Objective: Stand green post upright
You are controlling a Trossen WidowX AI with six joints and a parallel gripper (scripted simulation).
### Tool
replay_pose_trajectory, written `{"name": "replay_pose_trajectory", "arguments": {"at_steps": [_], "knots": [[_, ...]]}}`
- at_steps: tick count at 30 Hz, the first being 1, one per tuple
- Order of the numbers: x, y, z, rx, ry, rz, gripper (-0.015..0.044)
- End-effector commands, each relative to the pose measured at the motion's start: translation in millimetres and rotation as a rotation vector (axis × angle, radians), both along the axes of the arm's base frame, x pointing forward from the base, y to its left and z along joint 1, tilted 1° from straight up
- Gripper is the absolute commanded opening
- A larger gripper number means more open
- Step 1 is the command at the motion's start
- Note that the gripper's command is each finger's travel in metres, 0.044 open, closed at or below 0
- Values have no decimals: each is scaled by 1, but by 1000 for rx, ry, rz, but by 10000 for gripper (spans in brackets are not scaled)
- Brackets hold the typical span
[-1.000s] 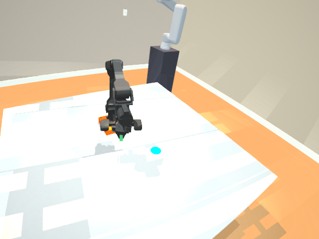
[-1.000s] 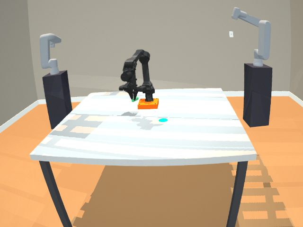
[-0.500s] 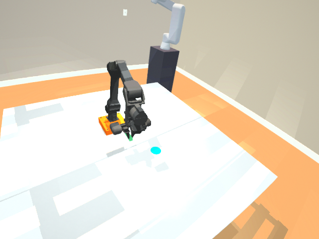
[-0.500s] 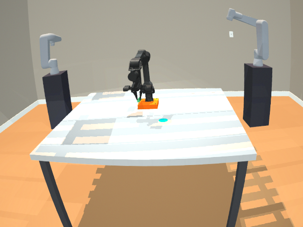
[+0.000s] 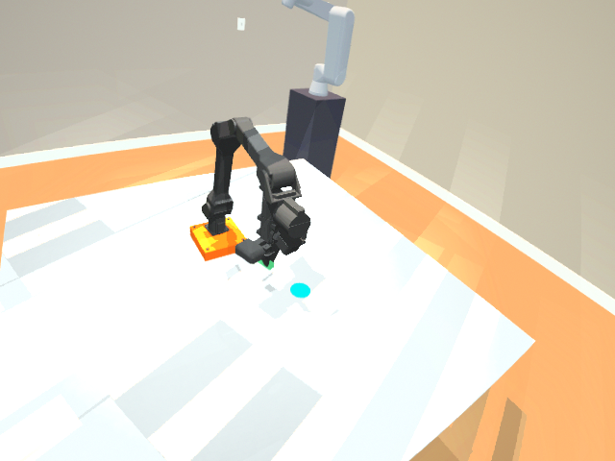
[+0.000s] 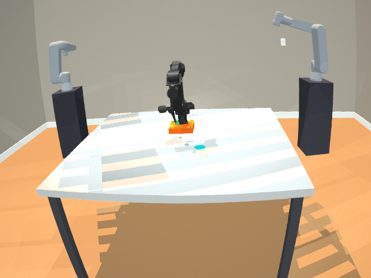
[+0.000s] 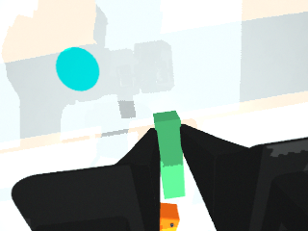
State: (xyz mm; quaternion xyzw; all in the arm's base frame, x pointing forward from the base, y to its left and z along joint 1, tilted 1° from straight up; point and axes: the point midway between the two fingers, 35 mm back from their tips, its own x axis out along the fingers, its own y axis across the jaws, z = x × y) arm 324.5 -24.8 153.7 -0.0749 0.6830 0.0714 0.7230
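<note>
White table (image 6: 239, 179), mid-carry: gripper (image 7: 169, 159) clamps the green post (image 7: 169, 154) near the arm's orange base (image 5: 210, 248); next, lower it upright onto the cyan circle (image 5: 300, 290).

The tabletop (image 6: 239, 167) looks smooth and glossy white, throwing back pale grey and peach reflections, while the floor (image 6: 26, 209) around it has a warm orange, wood-like sheen. The arm (image 5: 262, 163) and the gripper (image 7: 168, 159), its jaws clamped on the green post (image 7: 170, 154), look like matt charcoal plastic, and that post looks smooth and plain, like moulded plastic. The orange base plate (image 5: 201, 243) looks faintly glossy, the cyan circle (image 5: 300, 290) flat and matt, and the dark pedestals (image 6: 314, 116) satiny.
</note>
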Motion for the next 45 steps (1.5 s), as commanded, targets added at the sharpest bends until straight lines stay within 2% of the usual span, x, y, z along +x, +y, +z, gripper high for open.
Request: {"name": "replay_pose_trajectory", "arguments": {"at_steps": [1,33,45], "knots": [[4,9,1,-8,3,85,23],[20,110,8,-42,-4,843,23],[26,114,2,-7,-49,830,23]]}}
